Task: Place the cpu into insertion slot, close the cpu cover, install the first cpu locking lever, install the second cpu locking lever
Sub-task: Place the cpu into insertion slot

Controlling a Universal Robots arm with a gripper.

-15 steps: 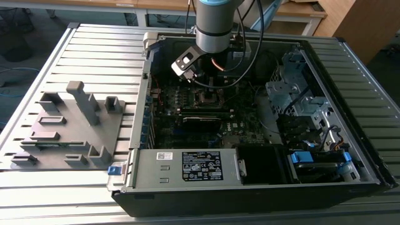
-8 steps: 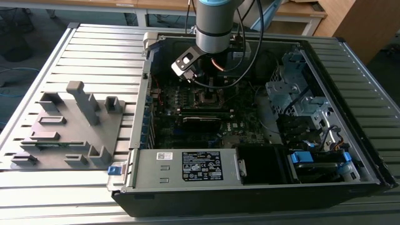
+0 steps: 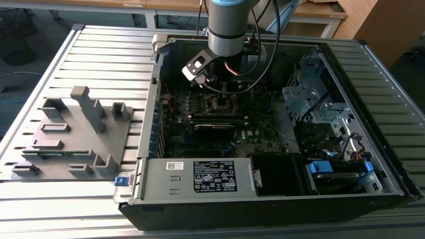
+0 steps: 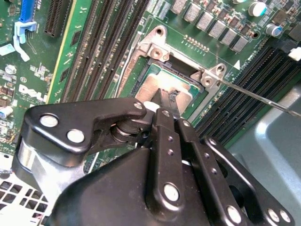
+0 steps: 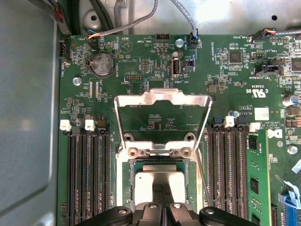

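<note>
I've got the arm reaching down into the open computer case (image 3: 391, 164) on the slatted table (image 3: 106, 55), with the gripper (image 3: 222, 94) low over the motherboard (image 5: 141, 61). In both wrist views the gripper (image 4: 168, 100) (image 5: 162, 201) is clenched, its fingers (image 4: 164, 136) drawn together with the tips down on the cpu (image 4: 151, 87) (image 5: 150, 181); I can't tell if they actually pinch it. The cpu lies flat inside the insertion slot (image 5: 128, 181), between the two banks of memory slots (image 5: 89, 174). The cpu cover (image 5: 163, 98) stands flipped open, away from the slot. One thin locking lever (image 4: 254, 96) sticks out free beside the slot. A grey fixture plate (image 3: 73, 144) sits on the table beside the case, at the exterior view's left
</note>
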